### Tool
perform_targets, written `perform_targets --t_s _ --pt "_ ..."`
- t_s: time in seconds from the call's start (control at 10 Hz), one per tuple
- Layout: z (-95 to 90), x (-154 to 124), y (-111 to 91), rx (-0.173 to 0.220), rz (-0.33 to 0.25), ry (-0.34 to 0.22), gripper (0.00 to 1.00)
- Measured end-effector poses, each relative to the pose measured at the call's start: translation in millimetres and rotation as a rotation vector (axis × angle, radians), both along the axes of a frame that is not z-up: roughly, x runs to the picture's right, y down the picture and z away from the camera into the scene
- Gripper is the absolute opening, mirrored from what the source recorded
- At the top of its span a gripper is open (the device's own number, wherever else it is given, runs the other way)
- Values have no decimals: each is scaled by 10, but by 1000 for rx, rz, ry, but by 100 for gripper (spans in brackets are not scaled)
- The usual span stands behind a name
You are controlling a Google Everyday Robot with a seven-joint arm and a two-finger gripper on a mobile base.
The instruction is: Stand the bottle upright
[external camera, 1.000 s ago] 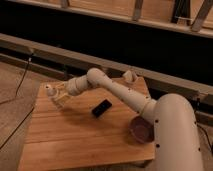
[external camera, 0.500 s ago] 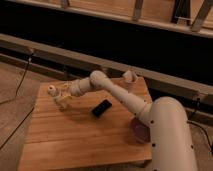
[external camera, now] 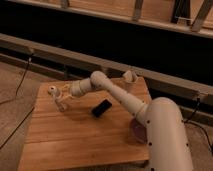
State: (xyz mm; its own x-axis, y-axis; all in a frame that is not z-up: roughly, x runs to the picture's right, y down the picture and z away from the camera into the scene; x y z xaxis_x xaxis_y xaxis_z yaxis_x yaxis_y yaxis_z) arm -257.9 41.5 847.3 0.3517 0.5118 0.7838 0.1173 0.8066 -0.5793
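Note:
The small clear bottle (external camera: 54, 95) is at the left part of the wooden table (external camera: 75, 137), its pale round cap pointing up and to the left. It leans rather than lying flat. My gripper (external camera: 60, 100) reaches in from the right on the long white arm and is shut on the bottle's body just below the cap, well above the table top. The bottle's lower end is visible below the gripper.
A flat black slab (external camera: 101, 108) lies at the table's middle, right of the gripper. A purple bowl (external camera: 137, 131) sits at the right edge, partly hidden by my arm. A pale cup-like object (external camera: 129, 77) stands at the back right. The table's left edge is close to the bottle.
The gripper and bottle have shifted slightly, and both have come down a little toward the table. The slab and bowl have not moved.

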Motion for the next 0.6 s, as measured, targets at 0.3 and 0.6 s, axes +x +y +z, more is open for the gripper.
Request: perform_targets --t_s 0.3,0.6 --pt "24 -1 -8 -11 -2 -4 22" --pt "35 -5 -13 -14 -8 -5 55"
